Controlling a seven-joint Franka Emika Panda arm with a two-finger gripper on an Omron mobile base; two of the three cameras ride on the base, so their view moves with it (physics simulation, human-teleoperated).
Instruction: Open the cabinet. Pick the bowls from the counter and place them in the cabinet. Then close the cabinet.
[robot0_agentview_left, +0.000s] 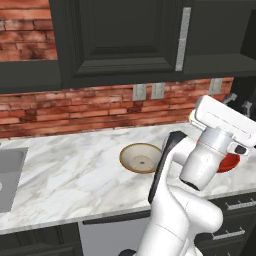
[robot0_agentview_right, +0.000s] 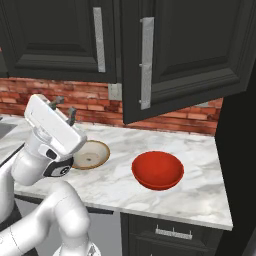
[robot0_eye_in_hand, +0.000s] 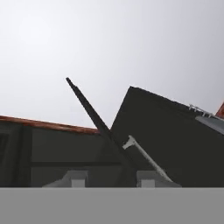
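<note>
Left base view: the cabinet (robot0_agentview_left: 120, 40) is seen across the top of the frame, dark charcoal, with a vertical silver bar handle (robot0_agentview_left: 183, 39) at upper right. Below it a red brick wall (robot0_agentview_left: 75, 107) carries grey outlets (robot0_agentview_left: 149, 91). The white marble counter (robot0_agentview_left: 70, 170) spans the middle of the frame, with a grey sink basin (robot0_agentview_left: 10, 175) at the left edge. The tan-rimmed bowl (robot0_agentview_left: 140, 157) is shown at centre, resting on the counter. The red bowl (robot0_agentview_left: 229, 162) is seen at the right, largely hidden behind the white arm (robot0_agentview_left: 200, 165), which rises from the lower right. The claw (robot0_agentview_left: 239, 101) is raised at the right edge; its finger spacing cannot be read here.

Right base view: the cabinet's right door (robot0_agentview_right: 185, 50) is shown swung partly outward in the upper right, its handle (robot0_agentview_right: 146, 62) near centre top; a second handle (robot0_agentview_right: 99, 39) is seen on the left door. The red bowl is shown at centre on the counter, apart from the tan-rimmed bowl to its left, which is partly hidden by the arm's wrist. The claw (robot0_agentview_right: 65, 107) is seen at left, pointing upward, with its fingers slightly parted and nothing between them. Dark drawers (robot0_agentview_right: 172, 235) are seen at the bottom.

Hand view: two pale fingertips (robot0_eye_in_hand: 72, 178) are seen at the bottom, spaced apart and gripping nothing. A dark door edge (robot0_eye_in_hand: 98, 122) is seen slanting up the centre.
</note>
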